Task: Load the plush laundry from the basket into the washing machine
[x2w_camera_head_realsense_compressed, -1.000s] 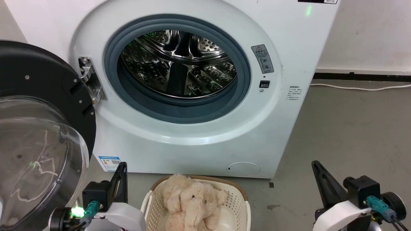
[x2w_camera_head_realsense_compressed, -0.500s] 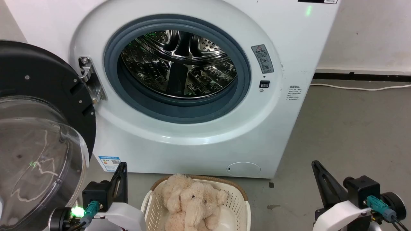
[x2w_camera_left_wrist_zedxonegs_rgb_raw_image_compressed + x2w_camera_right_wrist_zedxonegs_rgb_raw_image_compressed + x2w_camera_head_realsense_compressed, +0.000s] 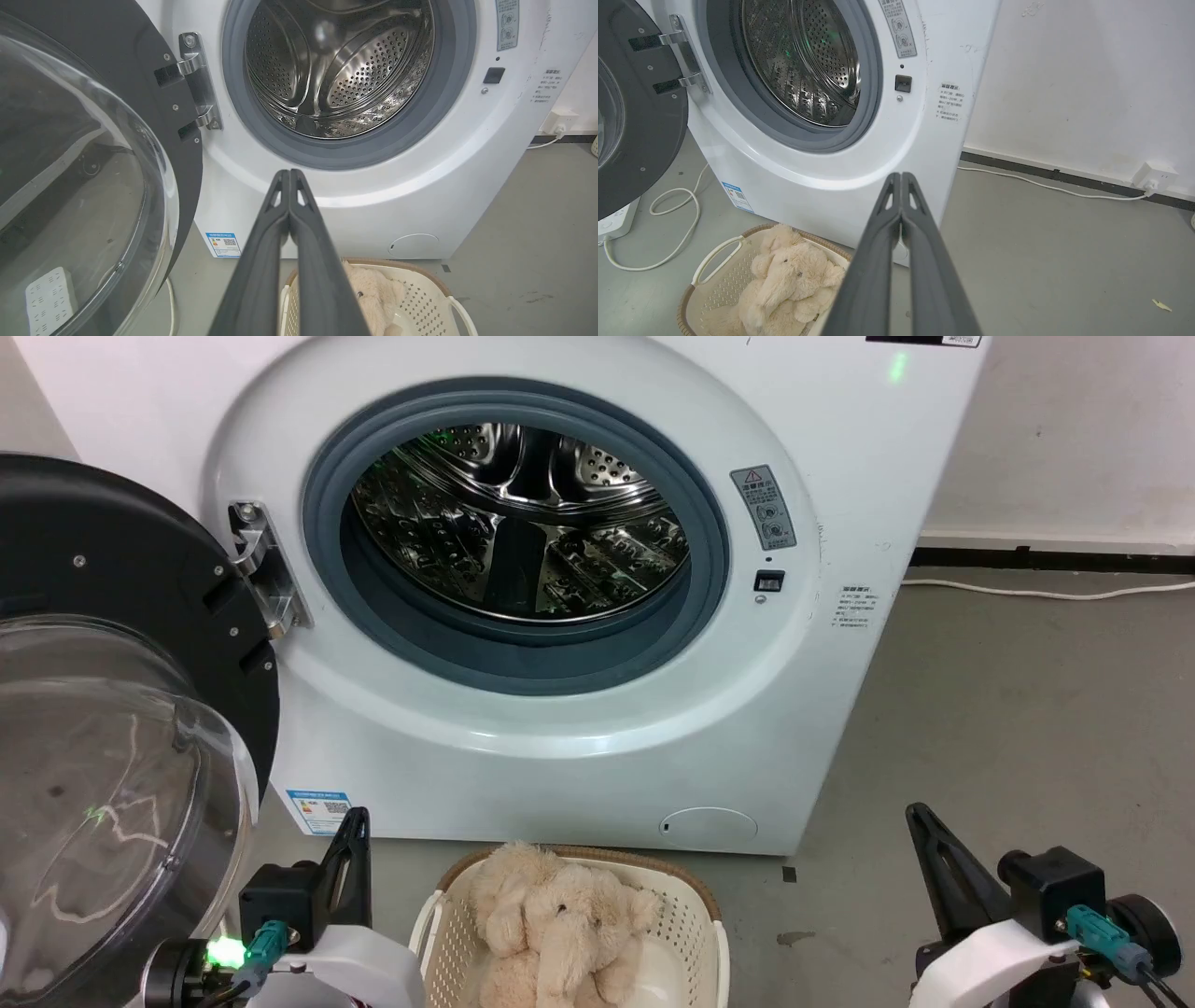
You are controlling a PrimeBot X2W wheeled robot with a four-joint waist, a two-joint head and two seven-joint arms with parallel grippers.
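The cream-beige plush laundry (image 3: 555,924) lies in the cream-white basket (image 3: 695,933) on the floor in front of the washing machine (image 3: 560,747); the plush (image 3: 787,280) and basket (image 3: 721,284) also show in the right wrist view. The washer's steel drum (image 3: 518,523) stands bare behind the grey gasket, its domed door (image 3: 103,775) swung open to the left. My left gripper (image 3: 355,821) is shut, left of the basket, holding nothing; its tips (image 3: 289,173) meet. My right gripper (image 3: 920,817) is shut and holds nothing, well right of the basket, fingers pressed together (image 3: 901,176).
A white cable (image 3: 668,224) loops on the grey floor under the open door, beside a power strip (image 3: 614,224). Another cable (image 3: 1046,590) runs along the wall to a socket (image 3: 1155,175). Bare floor (image 3: 1008,728) stretches to the washer's right.
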